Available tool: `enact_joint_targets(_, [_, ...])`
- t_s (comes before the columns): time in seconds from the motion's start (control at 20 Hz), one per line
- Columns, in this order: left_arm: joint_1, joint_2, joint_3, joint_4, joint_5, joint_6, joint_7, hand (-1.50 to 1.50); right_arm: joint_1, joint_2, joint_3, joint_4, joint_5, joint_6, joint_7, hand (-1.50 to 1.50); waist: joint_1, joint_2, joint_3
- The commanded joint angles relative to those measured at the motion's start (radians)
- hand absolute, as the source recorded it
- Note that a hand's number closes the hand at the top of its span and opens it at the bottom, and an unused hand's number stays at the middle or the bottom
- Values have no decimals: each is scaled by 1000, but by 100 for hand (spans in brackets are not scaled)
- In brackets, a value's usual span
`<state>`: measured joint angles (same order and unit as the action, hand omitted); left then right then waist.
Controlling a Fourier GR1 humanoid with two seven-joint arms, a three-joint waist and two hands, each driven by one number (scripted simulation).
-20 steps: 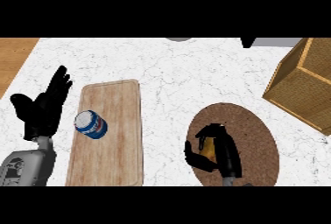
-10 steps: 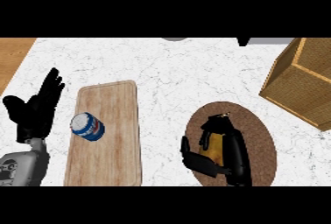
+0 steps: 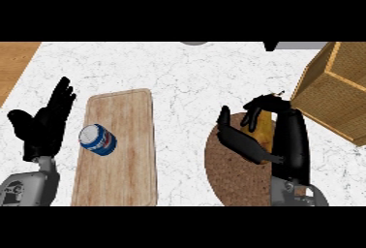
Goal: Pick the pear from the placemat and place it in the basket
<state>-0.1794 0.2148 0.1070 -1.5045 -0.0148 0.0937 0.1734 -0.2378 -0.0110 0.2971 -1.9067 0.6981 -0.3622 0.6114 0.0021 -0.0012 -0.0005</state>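
White marbled tabletop, with a strip of brown wood showing at its far left edge.

Left hand: black, at the tabletop's left edge, fingers straight and spread, pointing up; at rest, holding nothing.

Cutting board: pale wood, long, lying left of centre and running toward the near edge. On it a blue and white can, standing upright (no part of the task).

Placemat: dark brown, oval, woven look, right of centre near the near edge; partly covered by the right forearm.

Right hand: black, over the placemat's far right part, fingers and thumb curled round the pear.

Pear: yellow, only a strip of it showing between thumb and fingers. Whether it is clear of the placemat or touching it cannot be told from this steep view.

Basket: tan wicker, square-walled, at the tabletop's right edge, just beside the right hand; its open top faces up and its near left corner rises close to the fingers.

Step in hand, as judged: carrying the pear to the basket. To do it well, lift high enough for hand and pear to pass over the near wall, travel right and away until the pear hangs above the opening, then lower inside before uncurling the fingers.
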Motion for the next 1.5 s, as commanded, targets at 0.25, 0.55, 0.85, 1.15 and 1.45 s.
enact_joint_targets(0.25, [19,-23,-9,9,-23,4,-25,0,-332,-86,-289,149,-30,103,123,150,3,2,0])
enact_joint_targets(0.55, [-52,27,51,62,11,-30,-16,0,-427,-164,-347,327,12,110,89,150,3,3,0])
enact_joint_targets(0.85, [7,-1,13,3,-1,-38,-6,0,-550,-266,-449,558,-54,161,3,150,10,3,1])
enact_joint_targets(1.15, [-26,-27,11,26,-29,5,-4,0,-533,-246,-460,747,-35,87,-88,150,7,3,1])
enact_joint_targets(1.45, [-108,-1,28,59,-15,-23,32,0,-557,-336,-535,923,-87,103,-217,150,3,6,1])
